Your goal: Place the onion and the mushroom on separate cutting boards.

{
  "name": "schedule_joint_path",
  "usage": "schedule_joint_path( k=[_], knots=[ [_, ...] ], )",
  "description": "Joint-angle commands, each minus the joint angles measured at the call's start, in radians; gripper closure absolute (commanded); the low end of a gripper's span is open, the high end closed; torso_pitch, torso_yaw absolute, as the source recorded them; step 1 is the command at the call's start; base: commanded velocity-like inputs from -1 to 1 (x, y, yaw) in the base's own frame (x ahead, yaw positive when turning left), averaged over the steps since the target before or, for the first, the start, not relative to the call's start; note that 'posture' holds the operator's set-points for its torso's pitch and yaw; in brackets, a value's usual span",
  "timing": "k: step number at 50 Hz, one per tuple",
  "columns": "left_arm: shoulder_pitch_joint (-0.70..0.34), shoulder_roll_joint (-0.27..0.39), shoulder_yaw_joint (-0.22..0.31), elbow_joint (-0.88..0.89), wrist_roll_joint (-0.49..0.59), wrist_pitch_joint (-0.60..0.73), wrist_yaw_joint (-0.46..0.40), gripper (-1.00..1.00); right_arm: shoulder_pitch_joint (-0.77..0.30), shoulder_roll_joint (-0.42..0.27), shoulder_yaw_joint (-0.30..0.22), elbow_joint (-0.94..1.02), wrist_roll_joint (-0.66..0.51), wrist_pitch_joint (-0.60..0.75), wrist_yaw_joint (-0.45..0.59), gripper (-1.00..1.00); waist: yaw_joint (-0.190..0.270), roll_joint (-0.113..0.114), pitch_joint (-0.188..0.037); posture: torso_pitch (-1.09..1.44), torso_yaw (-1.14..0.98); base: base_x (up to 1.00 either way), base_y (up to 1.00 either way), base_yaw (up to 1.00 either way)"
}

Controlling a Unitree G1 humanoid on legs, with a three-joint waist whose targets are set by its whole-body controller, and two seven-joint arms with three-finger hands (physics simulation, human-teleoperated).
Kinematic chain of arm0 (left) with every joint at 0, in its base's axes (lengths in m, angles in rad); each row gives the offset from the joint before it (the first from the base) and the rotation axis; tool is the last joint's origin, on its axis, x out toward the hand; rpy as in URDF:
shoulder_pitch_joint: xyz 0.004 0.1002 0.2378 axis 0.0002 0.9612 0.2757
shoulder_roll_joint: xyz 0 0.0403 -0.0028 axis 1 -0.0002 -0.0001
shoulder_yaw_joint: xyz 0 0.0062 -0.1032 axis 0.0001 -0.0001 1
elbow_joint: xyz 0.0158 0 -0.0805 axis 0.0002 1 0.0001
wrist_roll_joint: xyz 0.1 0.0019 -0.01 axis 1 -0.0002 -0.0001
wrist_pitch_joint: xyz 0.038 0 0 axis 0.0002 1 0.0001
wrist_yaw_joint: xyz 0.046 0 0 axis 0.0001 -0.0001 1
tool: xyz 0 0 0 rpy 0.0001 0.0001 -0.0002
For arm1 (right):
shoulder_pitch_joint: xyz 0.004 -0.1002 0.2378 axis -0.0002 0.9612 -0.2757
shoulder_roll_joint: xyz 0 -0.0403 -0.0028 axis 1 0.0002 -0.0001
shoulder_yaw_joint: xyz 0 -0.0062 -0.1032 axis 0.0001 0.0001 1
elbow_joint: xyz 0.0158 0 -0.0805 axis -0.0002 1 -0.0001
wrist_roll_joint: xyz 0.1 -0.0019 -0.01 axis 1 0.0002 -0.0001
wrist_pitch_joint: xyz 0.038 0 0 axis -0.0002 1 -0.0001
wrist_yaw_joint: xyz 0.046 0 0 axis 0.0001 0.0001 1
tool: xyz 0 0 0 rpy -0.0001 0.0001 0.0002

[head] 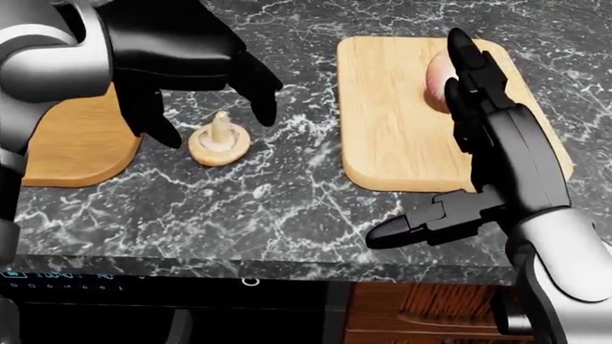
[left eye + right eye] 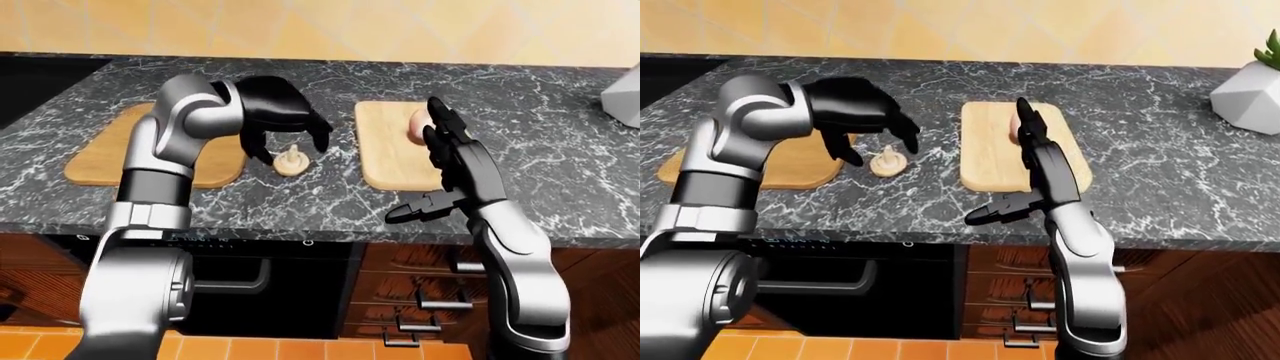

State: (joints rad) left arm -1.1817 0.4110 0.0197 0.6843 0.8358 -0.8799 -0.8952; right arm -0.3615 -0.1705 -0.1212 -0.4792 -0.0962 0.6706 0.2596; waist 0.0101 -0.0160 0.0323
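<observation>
Left hand (image 1: 196, 75) hung over the dark marbled counter (image 1: 287, 208), fingers (image 1: 260, 89) spread wide and curled downward like a claw around the mushroom (image 1: 219, 142) — standing about it on either side, not closed on it. Cannot tell from any view whether a fingertip actually touches the cap.

Mushroom upside down on the bare counter, stem up, cap flat on the stone, between the two cutting boards and just beside the right edge of the left cutting board (image 1: 72, 147). Not on either board.

Right hand (image 1: 488, 129) raised edge-on above the right cutting board (image 1: 392, 107), two long fingers (image 1: 467, 61) held straight and together, pointing toward the top of the head view, thumb (image 1: 421, 226) stuck out sideways to the left over the counter's near edge. Open, holding nothing.

Onion (image 1: 439, 79) — pale pink, resting on the right cutting board near its upper right part, largely hidden behind the right hand's fingers. Contact between fingers and onion not clear.

White faceted planter (image 2: 1250, 94) at the right edge of the right-eye view, well apart from the boards.
</observation>
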Motion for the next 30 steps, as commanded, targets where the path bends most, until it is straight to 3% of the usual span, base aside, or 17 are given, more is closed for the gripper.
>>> schedule_joint_path(
  k=[1, 9, 16, 30],
  knots=[
    [-0.041, 0.009, 0.018, -0.027, -0.017, 0.004, 0.016, -0.11, -0.024, -0.005, -0.006, -0.031, -0.002, -0.031, -0.006, -1.00, -0.001, 0.001, -0.028, 0.00, 0.00, 0.00, 0.00, 0.00],
    [-0.047, 0.007, 0.013, 0.013, 0.017, -0.005, 0.054, -0.07, -0.019, -0.003, -0.006, -0.031, -0.004, -0.034, -0.004, -1.00, 0.000, 0.000, -0.028, 0.00, 0.00, 0.00, 0.00, 0.00],
    [-0.096, -0.006, -0.002, 0.112, 0.075, -0.010, 0.140, -0.03, -0.008, 0.002, -0.002, -0.033, -0.007, -0.038, -0.004, -1.00, 0.001, -0.002, -0.029, 0.00, 0.00, 0.00, 0.00, 0.00],
    [-0.043, -0.002, 0.001, 0.068, 0.069, -0.031, 0.107, -0.07, 0.005, 0.007, -0.001, -0.037, -0.011, -0.042, -0.001, -1.00, -0.001, 0.001, -0.029, 0.00, 0.00, 0.00, 0.00, 0.00]
  ],
)
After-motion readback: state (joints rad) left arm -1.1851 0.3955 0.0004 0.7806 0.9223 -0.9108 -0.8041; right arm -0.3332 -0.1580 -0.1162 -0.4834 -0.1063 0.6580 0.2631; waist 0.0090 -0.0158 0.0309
